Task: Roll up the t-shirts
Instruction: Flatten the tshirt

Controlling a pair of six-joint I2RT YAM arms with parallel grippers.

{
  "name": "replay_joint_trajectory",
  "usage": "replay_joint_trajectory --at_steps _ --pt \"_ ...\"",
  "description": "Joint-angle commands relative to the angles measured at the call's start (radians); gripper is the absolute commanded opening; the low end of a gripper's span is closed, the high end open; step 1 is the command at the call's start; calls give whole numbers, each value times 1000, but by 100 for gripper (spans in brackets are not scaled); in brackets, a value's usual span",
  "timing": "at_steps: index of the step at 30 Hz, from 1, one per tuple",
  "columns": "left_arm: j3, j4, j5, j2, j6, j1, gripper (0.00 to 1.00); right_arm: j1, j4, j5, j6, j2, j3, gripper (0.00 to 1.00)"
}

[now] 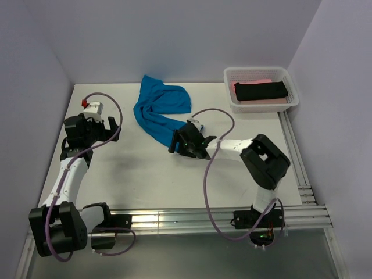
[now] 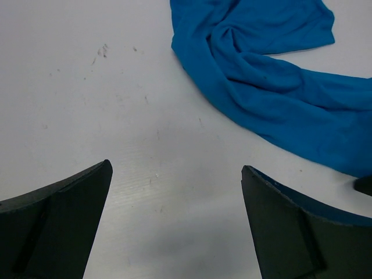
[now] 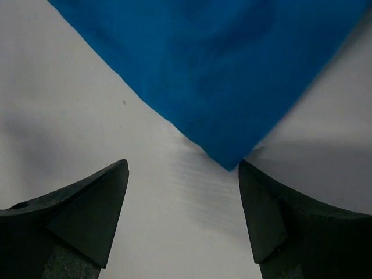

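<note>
The blue t-shirt (image 1: 160, 110) is seen to be of soft, matt cloth, creased into loose folds. The table (image 1: 145, 168) is covered with a smooth white sheet, faintly ribbed and marked with small scuffs and specks. The fingers of the left gripper (image 2: 175, 165) and the right gripper (image 3: 183, 163) are made of matt black, slightly grainy plastic. The basket (image 1: 264, 106) is moulded of white plastic mesh. The black t-shirt (image 1: 261, 91) and the pink t-shirt (image 1: 256, 82) are likewise of matt cloth. The rails (image 1: 192, 218) are of shiny, brushed metal. The cable (image 1: 204, 180) is sheathed in smooth purple plastic.
</note>
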Motion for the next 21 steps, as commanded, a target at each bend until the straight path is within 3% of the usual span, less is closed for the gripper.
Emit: replay_joint_trajectory --at_steps 1,2,6,7,13,15,18,19,21 --pt "-5 27 83 -37 7 0 99 19 68 63 68 81 104 82" --pt "-8 27 97 -40 8 2 99 22 64 66 73 104 135 78" --pt "-18 27 136 -48 19 -3 99 30 110 57 117 177 158 29" --pt "-18 24 152 -49 26 -7 98 31 130 43 120 181 161 0" --pt "-73 60 215 -109 65 -30 93 96 235 -122 103 73 200 0" --pt "-86 86 180 -120 54 -34 93 131 246 -225 65 41 261 0" --pt "-61 71 102 -109 45 -34 93 237 155 -254 -35 44 393 0" --pt "-54 65 91 -104 42 -34 93 280 97 -257 -50 50 422 25" --pt "-41 44 109 -86 48 -34 93 294 91 -300 -72 50 436 51"
